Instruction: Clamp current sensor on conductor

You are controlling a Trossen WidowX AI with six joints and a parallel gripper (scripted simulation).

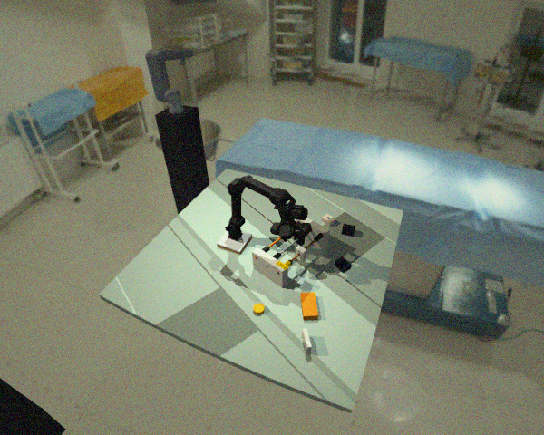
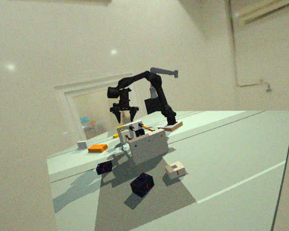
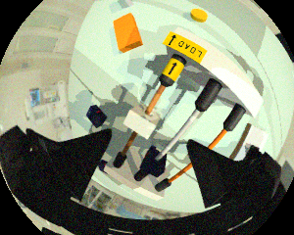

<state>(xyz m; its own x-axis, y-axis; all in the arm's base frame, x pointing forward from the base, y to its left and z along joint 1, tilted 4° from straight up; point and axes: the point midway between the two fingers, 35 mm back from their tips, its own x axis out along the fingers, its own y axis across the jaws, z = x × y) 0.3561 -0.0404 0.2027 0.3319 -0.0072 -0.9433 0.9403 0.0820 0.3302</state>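
Note:
A white fixture holds three parallel conductors between two end plates. A yellow LOAD marker sits at one end, above the orange conductor with a yellow-capped end. A white sensor block sits round this conductor near its middle; I cannot tell its arrow or whether it is latched. A dark block sits at the neighbouring grey conductor. My gripper is open and empty, hanging just above the fixture, clear of the white block.
Two dark boxes and a beige box lie on the table beside the fixture. An orange block, a yellow disc and a small white block lie beyond.

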